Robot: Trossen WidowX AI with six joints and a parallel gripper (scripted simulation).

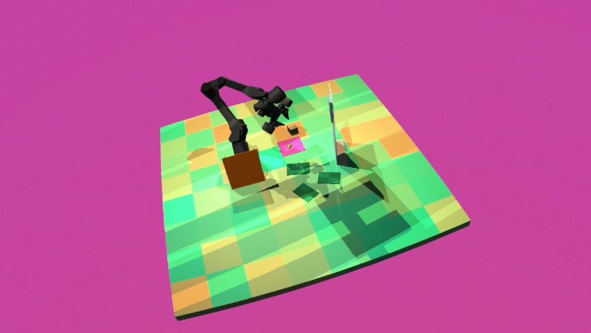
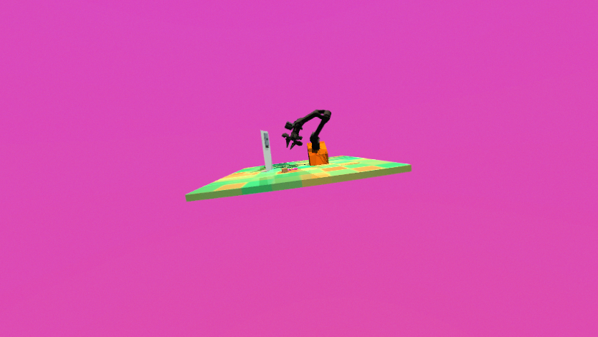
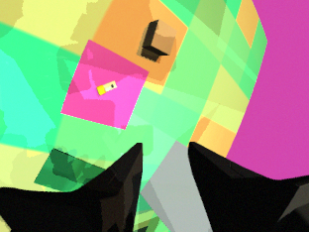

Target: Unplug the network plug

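Note:
The small yellow and white plug (image 1: 290, 145) (image 3: 107, 88) lies on the table inside the pink marked square (image 1: 298, 150) (image 3: 130, 106), well away from its edges. My gripper (image 1: 285, 122) (image 2: 289, 148) (image 3: 165, 148) is open with nothing between its fingers. It hangs well above the table, clear of the plug, between the arm's base and the panel. The upright grey-white panel (image 1: 334, 134) (image 2: 267, 158) (image 3: 178, 190) carries a dark socket unit (image 1: 331, 111) (image 2: 266, 140) high up. No plug can be made out in the socket.
A small brown block (image 1: 293, 130) (image 2: 285, 170) (image 3: 164, 36) stands on an orange patch beside the pink square. Several dark green flat rectangles (image 1: 329, 178) (image 3: 55, 170) lie on the table on the square's other side. The arm's base box (image 1: 244, 169) (image 2: 318, 158) stands to one side.

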